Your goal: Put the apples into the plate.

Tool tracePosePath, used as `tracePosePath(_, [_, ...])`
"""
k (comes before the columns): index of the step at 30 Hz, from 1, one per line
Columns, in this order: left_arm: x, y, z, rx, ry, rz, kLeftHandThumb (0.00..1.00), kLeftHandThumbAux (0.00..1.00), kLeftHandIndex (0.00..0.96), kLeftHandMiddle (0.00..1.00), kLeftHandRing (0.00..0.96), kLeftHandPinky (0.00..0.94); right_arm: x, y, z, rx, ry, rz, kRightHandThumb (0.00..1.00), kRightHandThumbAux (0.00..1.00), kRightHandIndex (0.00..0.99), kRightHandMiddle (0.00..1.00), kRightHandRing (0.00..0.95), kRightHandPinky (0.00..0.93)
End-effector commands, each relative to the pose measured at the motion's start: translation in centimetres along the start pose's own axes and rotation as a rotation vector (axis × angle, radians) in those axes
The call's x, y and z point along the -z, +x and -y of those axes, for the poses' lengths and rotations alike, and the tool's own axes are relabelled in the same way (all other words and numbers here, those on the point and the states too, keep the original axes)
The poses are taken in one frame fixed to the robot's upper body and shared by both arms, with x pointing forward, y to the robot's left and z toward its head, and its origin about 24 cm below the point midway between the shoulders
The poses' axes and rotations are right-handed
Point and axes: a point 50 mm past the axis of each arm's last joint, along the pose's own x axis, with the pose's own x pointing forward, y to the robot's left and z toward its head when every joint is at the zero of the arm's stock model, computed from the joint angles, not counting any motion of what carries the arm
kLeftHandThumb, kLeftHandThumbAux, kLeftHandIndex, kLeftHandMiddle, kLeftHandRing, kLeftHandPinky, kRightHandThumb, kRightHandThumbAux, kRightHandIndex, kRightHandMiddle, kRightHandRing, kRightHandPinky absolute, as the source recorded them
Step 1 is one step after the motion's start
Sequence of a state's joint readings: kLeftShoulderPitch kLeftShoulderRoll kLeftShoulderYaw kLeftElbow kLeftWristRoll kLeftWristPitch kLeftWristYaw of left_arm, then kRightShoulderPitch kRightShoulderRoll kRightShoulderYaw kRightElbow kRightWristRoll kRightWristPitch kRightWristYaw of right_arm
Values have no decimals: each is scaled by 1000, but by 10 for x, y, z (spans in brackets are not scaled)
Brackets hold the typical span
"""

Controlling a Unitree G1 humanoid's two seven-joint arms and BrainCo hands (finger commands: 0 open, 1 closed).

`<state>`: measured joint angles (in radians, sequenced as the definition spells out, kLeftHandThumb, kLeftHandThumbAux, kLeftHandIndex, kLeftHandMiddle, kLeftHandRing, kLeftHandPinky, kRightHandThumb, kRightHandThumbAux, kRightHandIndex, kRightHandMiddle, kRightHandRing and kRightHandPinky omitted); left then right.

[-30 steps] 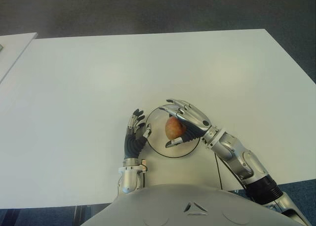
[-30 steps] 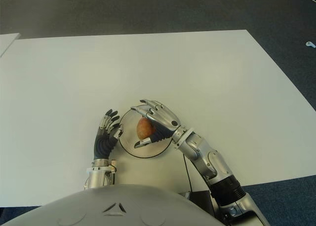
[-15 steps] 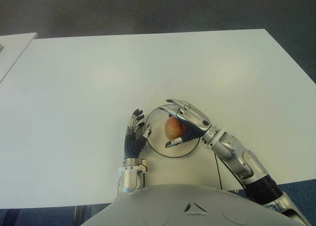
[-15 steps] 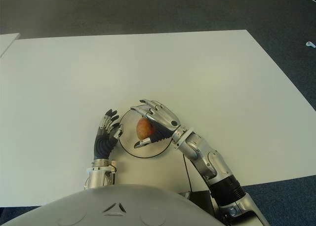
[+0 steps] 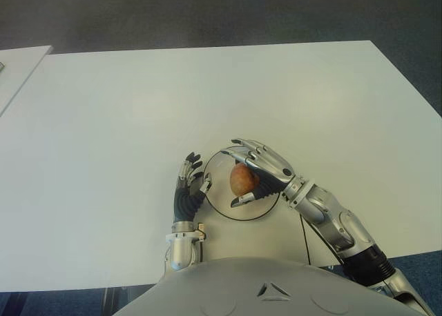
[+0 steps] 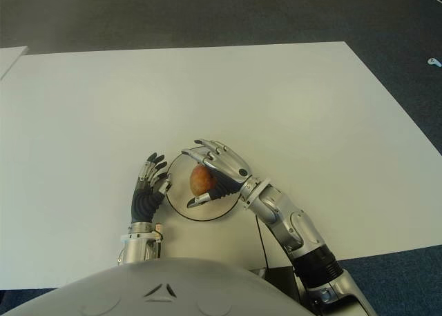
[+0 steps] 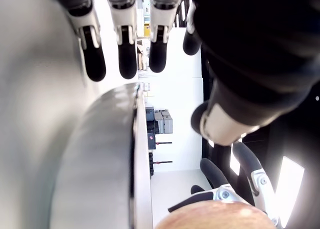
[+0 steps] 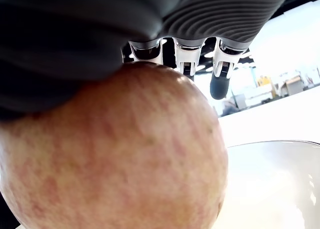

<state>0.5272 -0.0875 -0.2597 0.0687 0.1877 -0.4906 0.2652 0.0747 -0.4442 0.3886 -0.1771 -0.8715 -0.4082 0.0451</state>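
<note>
Apple (image 5: 241, 180) sits inside the right hand (image 5: 261, 172) — fingers (image 5: 252, 152) arched over its far side, thumb hooked under its near side, so it is pinched between them. In the right wrist view the fruit fills the palm, with the white plate (image 8: 270, 184) showing just below and beyond it. From the head views the apple lies directly over the plate (image 5: 219, 204), within its dark rim, though I can't tell whether it touches the plate's floor. So the drop, as I judge it, is straight down from the fingers, no sideways travel needed. The left hand (image 5: 189, 188) stands just beside the plate's rim on the side away from the right hand, fingers loosely spread, holding nothing.
</note>
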Motion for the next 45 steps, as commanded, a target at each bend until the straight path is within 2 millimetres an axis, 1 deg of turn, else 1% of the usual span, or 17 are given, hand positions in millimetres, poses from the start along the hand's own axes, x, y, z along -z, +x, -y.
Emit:
tracePosePath(1, [-2, 5, 8, -12, -26, -2, 177, 721, 107, 164, 197, 248, -1, 1, 1, 6, 25, 1, 72, 309, 0, 0, 0, 0])
tracePosePath(15, [0, 4, 8, 6, -44, -14, 175, 727, 107, 155, 191, 242, -1, 1, 2, 5, 30, 8, 73, 298, 0, 0, 0, 0])
tracePosePath(25, [0, 5, 7, 14, -33, -13, 172, 694, 105, 136, 165, 206, -2, 1, 3, -12, 6, 8, 66, 297, 0, 0, 0, 0])
tracePosePath(29, [0, 5, 7, 16, -39, -18, 169, 692, 105, 131, 159, 207, -2, 1, 4, -13, 5, 5, 70, 293, 0, 0, 0, 0])
tracePosePath(36, [1, 5, 6, 15, -37, -22, 161, 695, 107, 126, 155, 207, -3, 1, 9, -4, -11, 11, 72, 289, 0, 0, 0, 0])
tracePosePath(44, [1, 5, 6, 4, -27, -13, 147, 712, 100, 136, 163, 216, -4, 2, 16, 20, -4, 24, 66, 254, 0, 0, 0, 0])
tracePosePath(45, [1, 5, 7, 1, -30, -12, 153, 711, 101, 142, 171, 230, -4, 2, 17, 24, 1, 26, 65, 247, 0, 0, 0, 0])
